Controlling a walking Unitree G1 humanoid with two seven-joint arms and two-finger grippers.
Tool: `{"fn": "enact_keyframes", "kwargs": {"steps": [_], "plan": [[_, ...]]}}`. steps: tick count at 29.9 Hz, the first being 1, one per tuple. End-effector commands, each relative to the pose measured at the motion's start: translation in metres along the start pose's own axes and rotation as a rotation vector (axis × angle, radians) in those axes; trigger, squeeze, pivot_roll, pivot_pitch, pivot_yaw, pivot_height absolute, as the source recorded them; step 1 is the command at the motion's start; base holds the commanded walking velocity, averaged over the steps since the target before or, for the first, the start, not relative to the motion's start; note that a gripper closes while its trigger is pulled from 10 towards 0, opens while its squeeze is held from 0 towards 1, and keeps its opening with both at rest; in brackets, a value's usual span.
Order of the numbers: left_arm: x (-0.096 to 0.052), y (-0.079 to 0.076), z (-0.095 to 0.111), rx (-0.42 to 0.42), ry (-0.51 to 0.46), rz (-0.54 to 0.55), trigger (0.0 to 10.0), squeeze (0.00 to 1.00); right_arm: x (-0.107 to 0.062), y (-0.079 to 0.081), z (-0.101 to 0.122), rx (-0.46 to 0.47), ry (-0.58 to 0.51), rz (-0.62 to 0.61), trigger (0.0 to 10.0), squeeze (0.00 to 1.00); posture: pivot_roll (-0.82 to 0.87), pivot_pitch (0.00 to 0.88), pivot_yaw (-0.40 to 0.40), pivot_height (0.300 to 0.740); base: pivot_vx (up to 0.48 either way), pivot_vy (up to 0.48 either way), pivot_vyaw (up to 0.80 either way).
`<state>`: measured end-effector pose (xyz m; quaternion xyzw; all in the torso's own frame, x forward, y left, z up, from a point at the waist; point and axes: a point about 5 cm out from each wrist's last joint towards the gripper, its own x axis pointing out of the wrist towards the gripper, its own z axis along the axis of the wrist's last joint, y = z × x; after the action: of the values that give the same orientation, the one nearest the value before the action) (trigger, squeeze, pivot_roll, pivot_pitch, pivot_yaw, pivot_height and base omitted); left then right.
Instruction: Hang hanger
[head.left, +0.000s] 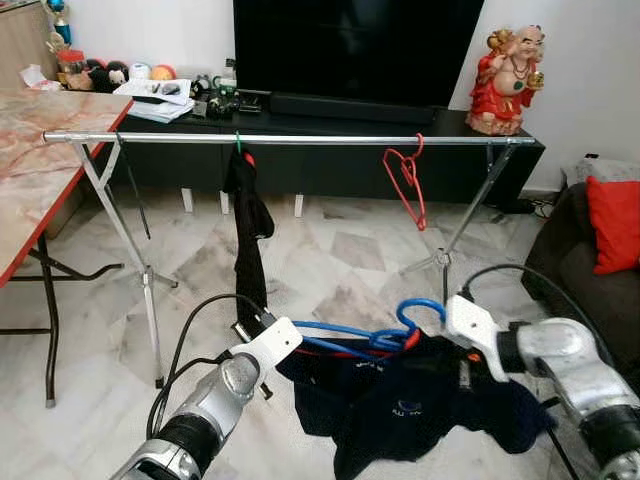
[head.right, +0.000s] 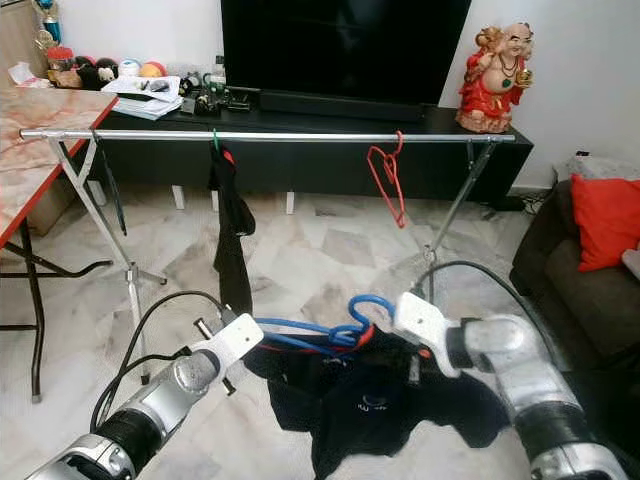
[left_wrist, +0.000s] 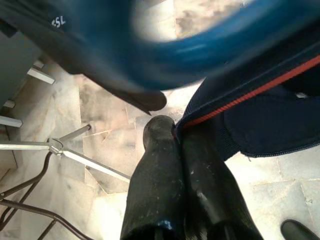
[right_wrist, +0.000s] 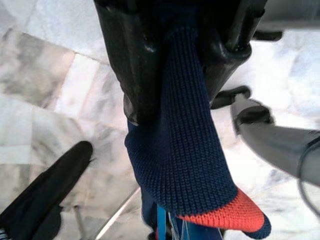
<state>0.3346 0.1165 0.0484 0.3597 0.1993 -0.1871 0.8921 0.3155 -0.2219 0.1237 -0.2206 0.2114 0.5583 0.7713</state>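
Right wrist view: right end effector (right_wrist: 172, 65) pinching navy shirt (right_wrist: 182, 170).

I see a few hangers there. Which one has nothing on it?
The red hanger, hooked bare on the rail. The green-hooked hanger carries a dark garment, and the blue hanger between the grippers holds the navy shirt.

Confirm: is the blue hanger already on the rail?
No. The blue hanger is held low above the floor, well below the rail, between both grippers.
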Motion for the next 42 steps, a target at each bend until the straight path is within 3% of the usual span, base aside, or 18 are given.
{"fn": "enact_keyframes", "kwargs": {"steps": [1,5,9,12,14,21,28,31,35,36,39,42], "plan": [[-0.001,0.002,-0.002,-0.024,0.018,0.002,0.0,0.0,-0.012,0.001,-0.003,-0.005,-0.002,0.026,0.0,0.0,0.08,0.0,-0.087,0.74,0.0,0.0,0.0],[-0.001,0.002,-0.002,-0.022,0.017,-0.003,0.0,0.0,-0.018,0.005,-0.017,-0.016,0.096,0.077,0.0,0.0,0.07,0.0,-0.082,0.74,0.0,0.0,0.0],[-0.002,0.003,-0.002,-0.02,0.017,-0.007,0.0,0.0,-0.021,0.007,-0.02,-0.012,0.105,0.094,0.0,0.0,0.07,0.0,-0.08,0.74,0.0,0.0,0.0],[-0.002,0.003,-0.002,-0.017,0.02,-0.007,0.0,0.0,-0.027,0.007,-0.036,-0.055,0.287,0.084,0.0,0.0,0.07,0.0,-0.08,0.74,0.0,0.0,0.0],[-0.002,0.003,-0.002,-0.018,0.02,-0.007,0.0,0.0,-0.029,0.005,-0.041,-0.073,0.344,0.049,0.0,0.0,0.07,0.0,-0.08,0.74,0.0,0.0,0.0],[-0.003,0.006,-0.002,-0.013,0.018,-0.01,0.0,0.0,-0.021,-0.009,-0.037,-0.141,0.364,-0.112,0.0,0.0,0.08,0.0,-0.085,0.74,0.0,0.0,0.0],[-0.005,0.006,-0.004,0.013,0.025,-0.03,0.0,0.0,-0.013,-0.017,-0.025,-0.128,0.273,-0.196,0.0,0.0,0.09,0.0,-0.084,0.74,0.0,0.0,0.0],[-0.006,0.005,-0.002,-0.024,0.016,-0.047,0.0,0.0,-0.012,-0.02,-0.027,-0.155,0.319,-0.22,0.0,0.0,0.09,0.0,-0.086,0.74,0.0,0.0,0.0],[-0.011,0.002,0.017,-0.203,-0.058,-0.153,0.0,0.0,-0.004,-0.02,-0.03,-0.188,0.376,-0.237,0.0,0.0,0.1,0.0,-0.089,0.74,0.0,0.0,0.0],[-0.015,0.003,0.03,-0.266,-0.12,-0.211,0.0,0.0,0.001,-0.02,-0.031,-0.196,0.399,-0.249,0.0,0.0,0.1,0.0,-0.089,0.74,0.0,0.0,0.0],[-0.025,0.003,0.051,-0.349,-0.226,-0.306,0.0,0.0,0.009,-0.021,-0.029,-0.226,0.434,-0.27,0.0,0.0,0.1,0.0,-0.088,0.74,0.0,0.0,0.0],[-0.039,0.001,0.073,-0.38,-0.329,-0.423,0.0,0.0,0.021,-0.025,-0.023,-0.221,0.427,-0.317,0.0,0.0,0.11,0.0,-0.088,0.74,0.0,0.0,0.0]]}}
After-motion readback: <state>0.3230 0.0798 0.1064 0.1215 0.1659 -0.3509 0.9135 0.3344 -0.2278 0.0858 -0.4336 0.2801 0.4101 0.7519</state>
